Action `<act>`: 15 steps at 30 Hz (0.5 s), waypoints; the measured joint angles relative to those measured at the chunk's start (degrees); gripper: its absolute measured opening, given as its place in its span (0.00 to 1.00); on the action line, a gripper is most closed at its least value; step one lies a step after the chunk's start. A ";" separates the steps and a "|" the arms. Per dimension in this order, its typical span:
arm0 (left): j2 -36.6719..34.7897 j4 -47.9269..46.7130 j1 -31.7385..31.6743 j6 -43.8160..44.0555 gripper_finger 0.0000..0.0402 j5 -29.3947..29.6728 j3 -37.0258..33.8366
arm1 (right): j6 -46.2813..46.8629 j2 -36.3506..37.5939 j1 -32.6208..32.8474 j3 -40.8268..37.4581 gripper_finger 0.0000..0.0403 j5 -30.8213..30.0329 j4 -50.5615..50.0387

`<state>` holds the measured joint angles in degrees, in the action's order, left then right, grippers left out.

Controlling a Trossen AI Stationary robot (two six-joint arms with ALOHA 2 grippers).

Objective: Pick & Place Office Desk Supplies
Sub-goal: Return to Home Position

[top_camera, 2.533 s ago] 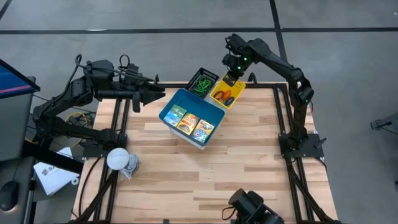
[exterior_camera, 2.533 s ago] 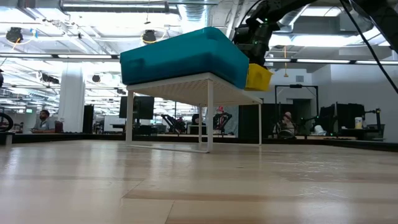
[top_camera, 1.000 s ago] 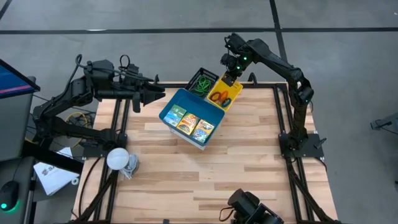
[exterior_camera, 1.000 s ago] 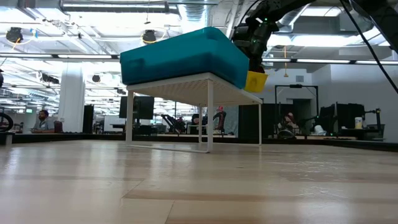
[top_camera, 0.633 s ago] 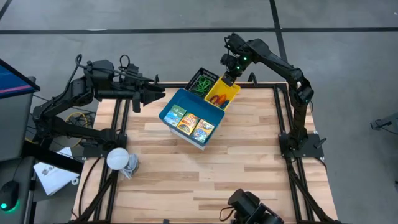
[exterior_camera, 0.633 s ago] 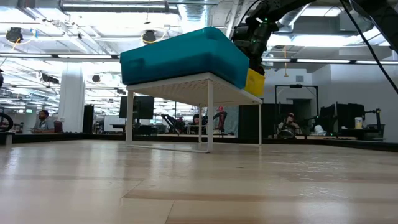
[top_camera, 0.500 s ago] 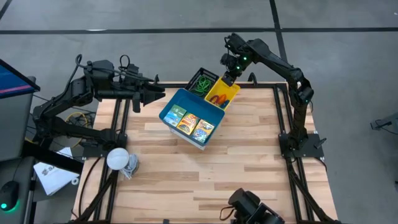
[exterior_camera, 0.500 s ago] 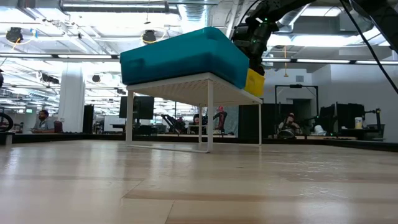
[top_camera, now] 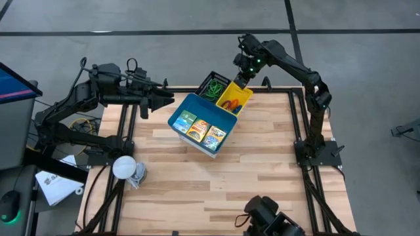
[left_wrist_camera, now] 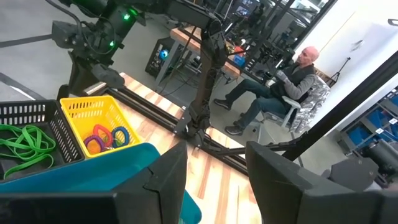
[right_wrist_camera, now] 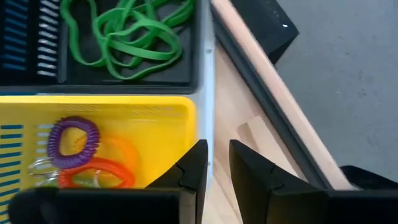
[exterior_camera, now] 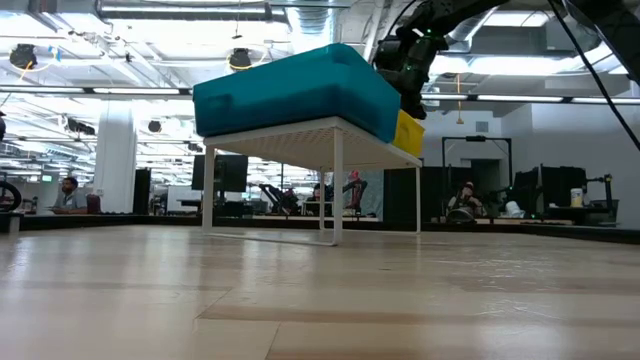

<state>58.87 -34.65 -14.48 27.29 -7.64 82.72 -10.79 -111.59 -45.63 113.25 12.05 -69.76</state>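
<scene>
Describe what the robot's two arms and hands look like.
Both arms are dark and jointed. The left hand has two broad, flat black fingers; black cables loop over its wrist. The right hand looks alike, with green lights glowing just behind it.

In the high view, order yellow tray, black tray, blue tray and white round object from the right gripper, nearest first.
1. Yellow tray, at the right gripper.
2. Black tray, beside it.
3. Blue tray, toward the table's middle.
4. White round object, left edge.
</scene>
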 joint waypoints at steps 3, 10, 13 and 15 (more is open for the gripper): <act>0.00 0.00 0.02 0.00 0.40 0.00 0.00 | 0.54 0.00 -1.22 1.36 0.16 -0.41 -1.17; -0.05 -1.04 0.00 -2.99 0.40 -0.04 0.02 | 0.04 0.07 -3.48 7.33 0.16 -0.31 -5.42; -1.40 -5.88 -0.39 -7.77 0.40 0.75 0.00 | -1.29 0.70 -4.60 7.69 0.16 0.80 -9.54; -2.85 -9.95 -0.86 -9.93 0.40 3.02 0.00 | -1.68 1.47 -5.08 7.37 0.16 2.78 -11.94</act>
<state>56.02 -44.61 -15.34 17.36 -4.62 82.72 -12.46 -110.12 -50.71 120.62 14.83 -81.69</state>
